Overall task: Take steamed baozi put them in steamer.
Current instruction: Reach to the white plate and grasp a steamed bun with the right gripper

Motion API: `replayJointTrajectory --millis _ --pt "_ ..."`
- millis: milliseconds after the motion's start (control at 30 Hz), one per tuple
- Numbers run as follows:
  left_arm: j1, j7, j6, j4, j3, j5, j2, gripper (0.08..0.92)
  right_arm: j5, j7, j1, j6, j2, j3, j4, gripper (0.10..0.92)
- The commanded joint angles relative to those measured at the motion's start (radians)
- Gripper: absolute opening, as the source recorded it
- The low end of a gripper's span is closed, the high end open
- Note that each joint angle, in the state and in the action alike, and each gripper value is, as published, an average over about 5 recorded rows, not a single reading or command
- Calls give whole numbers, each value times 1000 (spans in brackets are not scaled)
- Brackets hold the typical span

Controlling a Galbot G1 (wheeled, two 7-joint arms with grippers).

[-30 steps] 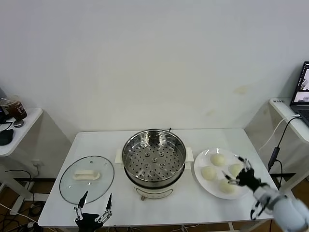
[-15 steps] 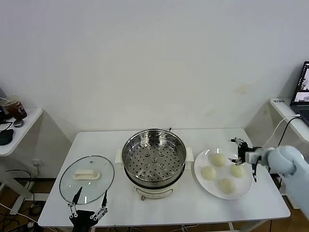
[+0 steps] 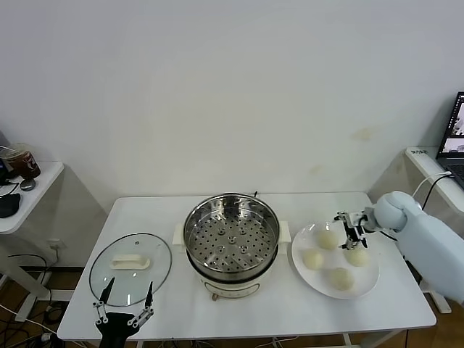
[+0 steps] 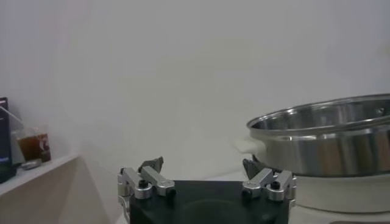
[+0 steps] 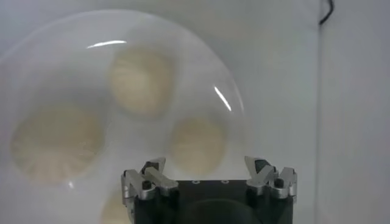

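While the left hand (image 3: 123, 303) idles released beside the steamer (image 3: 230, 235), the right hand (image 3: 350, 226), released, has swung over the steamed baozi (image 3: 328, 238).

Evenly and brightly lit from above in the head view, with only soft, faint shadows on the white tabletop (image 3: 290, 319) around the steamer (image 3: 231, 239). Small bright glints on the steamer's polished rim; pale sheen across the glass lid (image 3: 130, 267) left of the steamer. Sharp focus throughout that view, slight bending toward the corners. Dimmer and greyer in the left wrist view, steamer wall (image 4: 323, 146) streaked with reflections, near claw (image 4: 205, 182) soft. Heavily blurred in the right wrist view: baozi (image 5: 143, 79) hazy, two thin glare streaks on the plate (image 5: 237, 122) rim.
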Motion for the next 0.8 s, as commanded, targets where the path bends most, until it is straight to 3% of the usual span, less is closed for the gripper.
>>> replayJointTrajectory --millis 33,567,800 --pt "2 0 -4 1 -10 2 -2 823 -12 -41 105 -26 77 -132 -126 823" --pt "10 2 -15 -10 -14 5 -7 823 -41 -6 90 -36 129 -136 -171 761" --pt "10 1 -16 -16 -16 5 -5 823 -40 2 95 -39 128 -140 -163 644"
